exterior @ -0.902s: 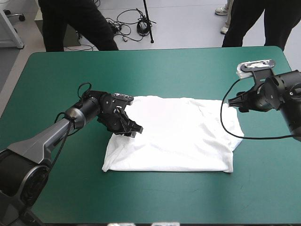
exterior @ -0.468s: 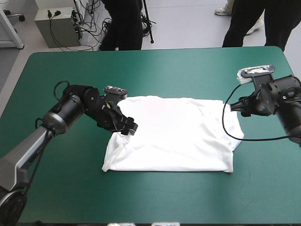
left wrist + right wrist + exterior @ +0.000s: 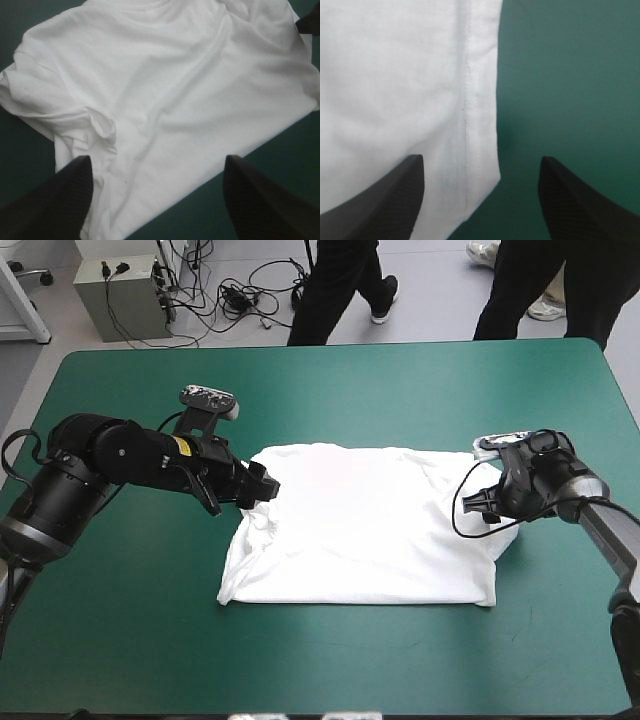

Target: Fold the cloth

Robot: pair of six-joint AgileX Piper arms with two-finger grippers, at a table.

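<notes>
The white T-shirt (image 3: 370, 530) lies spread flat in the middle of the teal-green table, rumpled along its left side. My left gripper (image 3: 262, 485) hovers at the shirt's far-left edge, open and holding nothing. In the left wrist view the T-shirt (image 3: 175, 90) fills the space ahead of the left gripper (image 3: 157, 200), with a bunched fold near one finger. My right gripper (image 3: 487, 508) is low at the shirt's right edge, also open. In the right wrist view the stitched hem of the T-shirt (image 3: 385, 100) runs between the fingers of the right gripper (image 3: 480, 195).
Bare teal-green cover (image 3: 120, 620) surrounds the shirt on all sides, with wide room at the front and at the left. The table's far edge (image 3: 330, 348) lies well behind the shirt.
My left gripper has drawn back to the left, off the shirt to its left edge. My right gripper has come down and inward to the shirt's right edge.
</notes>
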